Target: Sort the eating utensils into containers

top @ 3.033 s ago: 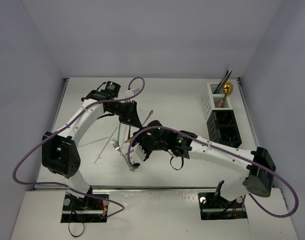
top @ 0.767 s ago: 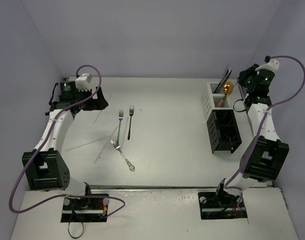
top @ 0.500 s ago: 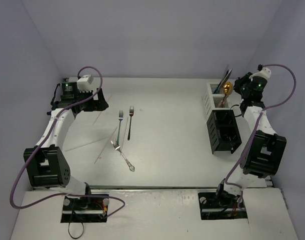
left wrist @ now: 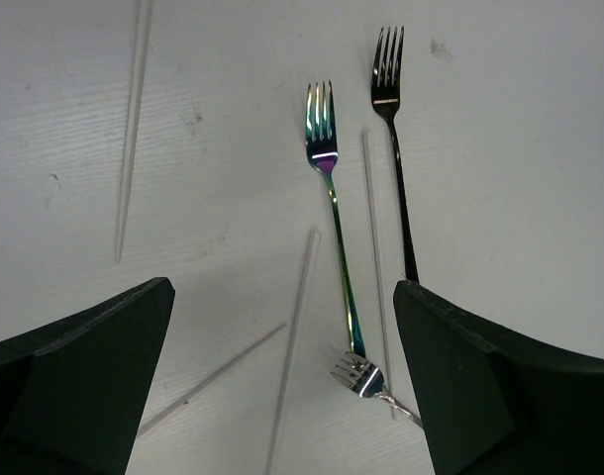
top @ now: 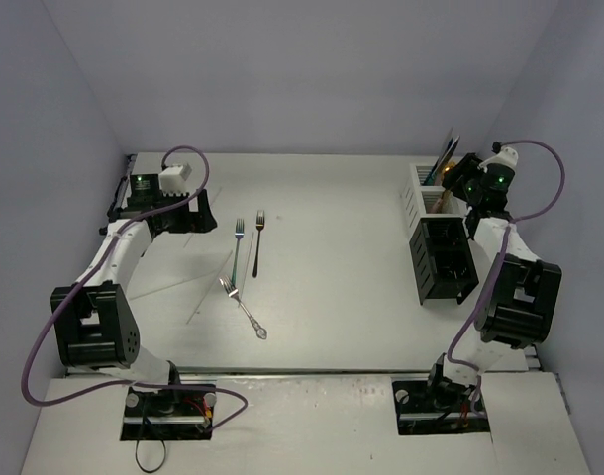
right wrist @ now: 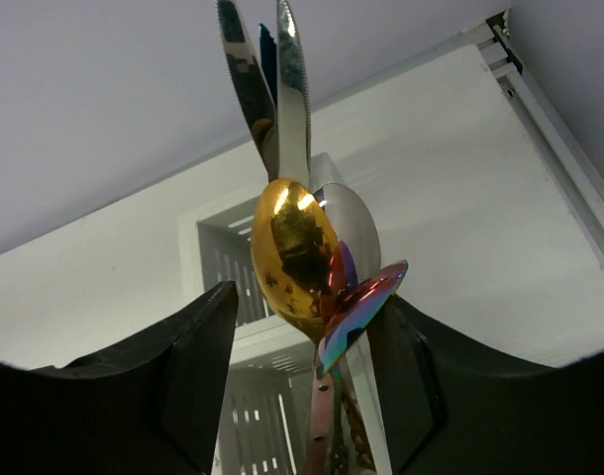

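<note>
Under the left gripper (left wrist: 282,287) the table (left wrist: 203,119) is matte white and faintly grained, with a few small dark scuffs and specks. Beyond that gripper, and on its outer side, plain pale lilac-grey walls (top: 302,69) rise straight from the table's edge. Behind the right gripper (right wrist: 300,307) the same bare wall meets the tabletop. To that gripper's right a ribbed pale rail (right wrist: 545,99), perhaps aluminium, runs along the table's border. Nearer than both grippers, a seam crosses the tabletop and sets off a front strip (top: 312,426). The light is soft and even, and shadows are weak.
</note>
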`<state>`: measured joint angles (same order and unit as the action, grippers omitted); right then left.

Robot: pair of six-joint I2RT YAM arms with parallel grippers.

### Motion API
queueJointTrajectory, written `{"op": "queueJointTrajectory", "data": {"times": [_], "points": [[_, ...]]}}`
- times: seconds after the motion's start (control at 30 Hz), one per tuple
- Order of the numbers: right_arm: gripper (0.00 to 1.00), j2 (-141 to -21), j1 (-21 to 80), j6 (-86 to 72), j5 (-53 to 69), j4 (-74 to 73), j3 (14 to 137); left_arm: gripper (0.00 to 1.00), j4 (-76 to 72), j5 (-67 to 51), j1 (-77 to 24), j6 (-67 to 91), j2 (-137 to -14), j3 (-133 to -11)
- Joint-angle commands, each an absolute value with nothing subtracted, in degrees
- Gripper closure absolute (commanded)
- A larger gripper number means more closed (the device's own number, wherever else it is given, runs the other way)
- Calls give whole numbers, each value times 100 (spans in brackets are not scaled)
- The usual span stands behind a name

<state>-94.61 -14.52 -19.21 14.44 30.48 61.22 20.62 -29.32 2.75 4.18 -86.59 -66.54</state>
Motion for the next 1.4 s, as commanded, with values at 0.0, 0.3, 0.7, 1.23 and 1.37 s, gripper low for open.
{"op": "queueJointTrajectory", "data": {"times": [0.0, 0.3, 0.7, 1.23, 1.37], "points": [[48, -8673, -1387, -1650, 1741, 3279, 6440, 8, 2304, -2621, -214, -445, -8564, -6732], [47, -7946, -1371, -658, 2176, 1757, 7017, 51, 2714, -1674, -1274, -542, -9110, -6629], [46, -6781, -1349, -206, 2496, 1683, 5998, 66, 2936, -1341, -1301, 255, -10456, -7482], [47, -6995, -1345, -55, 2548, 1661, 5934, 74, 2929, -748, -1435, 317, -10564, -7736], [47, -7019, -1345, -44, 2560, 1661, 5904, 75, 2816, -470, -1555, 366, -10346, -7597]]}}
